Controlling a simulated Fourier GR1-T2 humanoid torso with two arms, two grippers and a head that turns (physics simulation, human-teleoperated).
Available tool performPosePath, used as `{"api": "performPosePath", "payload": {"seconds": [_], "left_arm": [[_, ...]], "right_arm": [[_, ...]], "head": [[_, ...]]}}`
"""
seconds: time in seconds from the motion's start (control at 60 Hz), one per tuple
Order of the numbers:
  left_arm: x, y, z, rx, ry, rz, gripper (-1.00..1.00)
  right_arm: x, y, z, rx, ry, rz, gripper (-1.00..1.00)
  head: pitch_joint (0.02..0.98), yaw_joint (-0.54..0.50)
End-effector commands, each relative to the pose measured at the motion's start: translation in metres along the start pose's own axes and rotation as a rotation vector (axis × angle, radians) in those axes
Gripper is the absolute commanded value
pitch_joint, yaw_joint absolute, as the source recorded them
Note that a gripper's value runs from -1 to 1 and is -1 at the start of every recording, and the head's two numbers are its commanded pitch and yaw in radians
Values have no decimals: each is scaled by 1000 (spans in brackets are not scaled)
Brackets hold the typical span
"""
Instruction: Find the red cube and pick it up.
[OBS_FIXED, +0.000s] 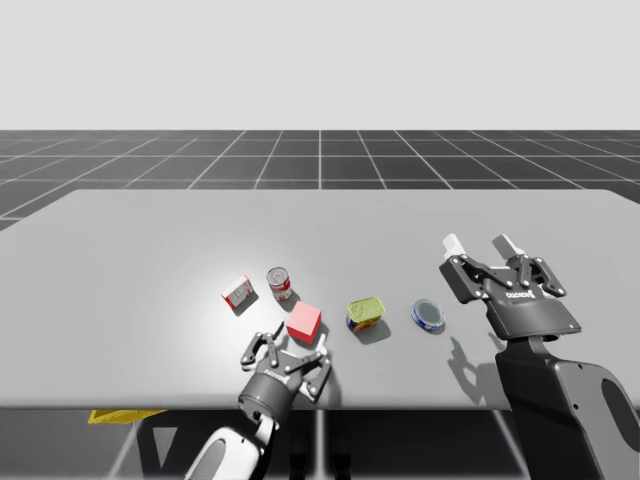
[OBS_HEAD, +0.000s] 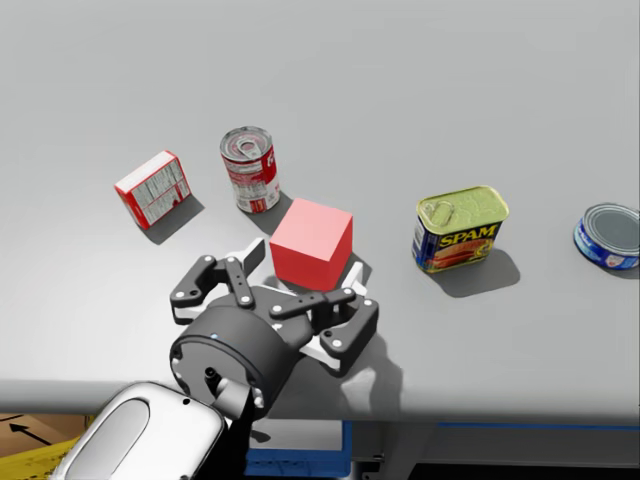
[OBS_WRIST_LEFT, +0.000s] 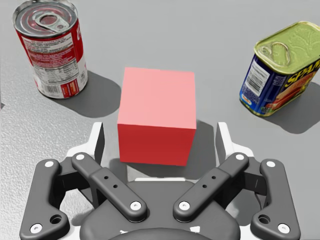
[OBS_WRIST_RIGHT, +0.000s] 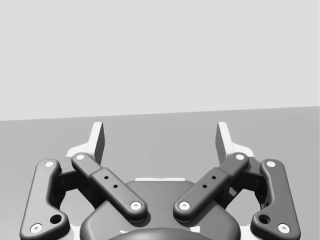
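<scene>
The red cube (OBS_FIXED: 303, 321) (OBS_HEAD: 312, 243) rests on the grey table, near its front edge. My left gripper (OBS_FIXED: 296, 341) (OBS_HEAD: 305, 268) reaches it from the front edge and stands open. In the left wrist view the cube (OBS_WRIST_LEFT: 157, 120) sits between the two white fingertips of the gripper (OBS_WRIST_LEFT: 160, 142), with a gap on each side. My right gripper (OBS_FIXED: 480, 245) (OBS_WRIST_RIGHT: 160, 137) hovers open over the table's right part, far from the cube, with nothing between its fingers.
A red-and-white can (OBS_FIXED: 279, 283) (OBS_HEAD: 250, 168) (OBS_WRIST_LEFT: 50, 47) stands just behind the cube, with a small red-and-white box (OBS_FIXED: 238, 291) (OBS_HEAD: 153, 188) to its left. A yellow-topped blue tin (OBS_FIXED: 366, 314) (OBS_HEAD: 460, 230) (OBS_WRIST_LEFT: 282, 67) and a flat blue can (OBS_FIXED: 428, 315) (OBS_HEAD: 608, 235) lie to the right.
</scene>
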Motion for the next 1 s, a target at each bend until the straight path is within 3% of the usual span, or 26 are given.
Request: {"api": "performPosePath", "payload": {"seconds": [0.017, 0.233, 0.517, 0.533, 0.55, 0.567, 0.583, 0.633, 0.783, 1.0], "left_arm": [[5, -2, -18, 36, -1, -16, -1000], [4, 1, -40, 65, 34, -6, -1000], [-4, 3, -44, 73, 79, 5, -1000], [-4, 3, -44, 73, 79, 4, -865], [-5, 3, -44, 72, 80, 6, -322], [-5, 2, -43, 67, 80, 9, 66], [-6, 2, -43, 64, 81, 10, 906], [-7, 1, -42, 58, 80, 9, 1000], [-7, -1, -39, 42, 75, 7, 1000], [-10, -4, -37, 22, 77, 1, 1000]], "right_arm": [[1, 0, 1, 0, -1, -2, -1000], [2, -1, 2, 0, -2, -4, -1000], [2, -1, 2, 2, -4, -5, -1000], [2, -1, 2, 1, -4, -5, -1000], [2, -1, 2, 2, -4, -5, -1000], [2, -1, 2, 2, -4, -5, -1000], [2, -1, 2, 2, -4, -5, -1000], [2, -1, 2, 3, -4, -4, -1000], [3, -1, 3, 2, -5, -4, -1000], [3, -1, 4, 0, -5, -5, -1000]], "head": [[913, 49], [914, 45], [901, 46], [899, 46], [896, 46], [894, 47], [891, 47], [883, 47], [816, 50], [605, 59]]}}
